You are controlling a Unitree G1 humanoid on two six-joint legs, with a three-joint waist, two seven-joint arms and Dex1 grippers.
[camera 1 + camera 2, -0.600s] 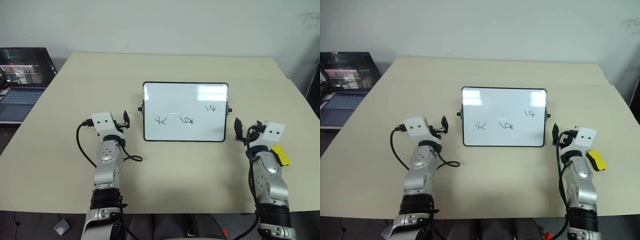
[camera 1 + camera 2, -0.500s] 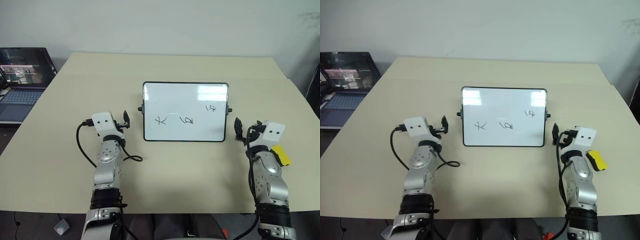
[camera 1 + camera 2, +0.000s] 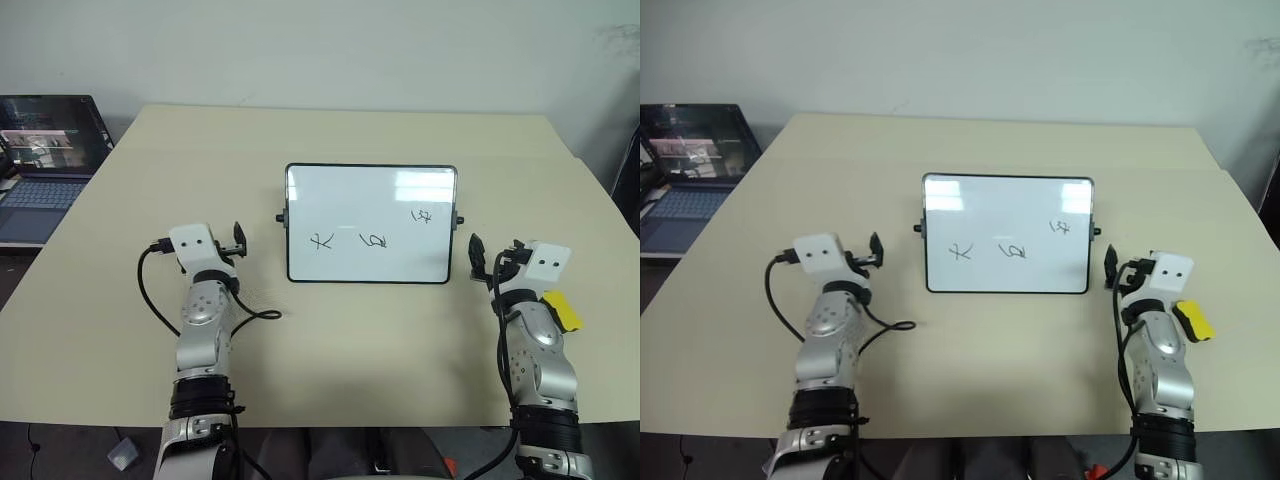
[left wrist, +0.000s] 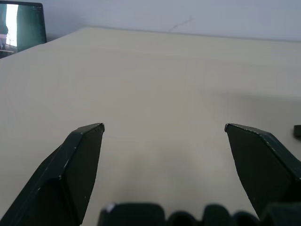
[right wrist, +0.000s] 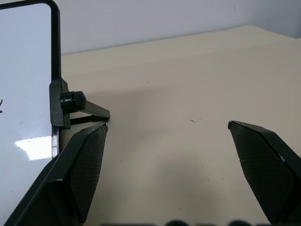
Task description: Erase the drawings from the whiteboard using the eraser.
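Observation:
The whiteboard (image 3: 370,195) stands mid-table, tilted back on its side knobs. Three black drawings mark its lower half: one at the left (image 3: 321,241), one in the middle (image 3: 373,240) and one higher at the right (image 3: 423,214). The yellow eraser (image 3: 562,310) lies on the table by the outer side of my right forearm, behind the gripper. My right gripper (image 5: 167,125) is open and empty just right of the board's edge (image 5: 28,70), close to its knob (image 5: 73,100). My left gripper (image 4: 162,127) is open and empty over bare table, left of the board.
An open laptop (image 3: 45,160) sits beyond the table's left edge. A black cable (image 3: 255,315) loops on the table beside my left forearm. The beige table (image 3: 350,340) reaches back to a white wall.
My left arm has swung a little to the left, away from the whiteboard. The right arm, board and eraser have stayed put.

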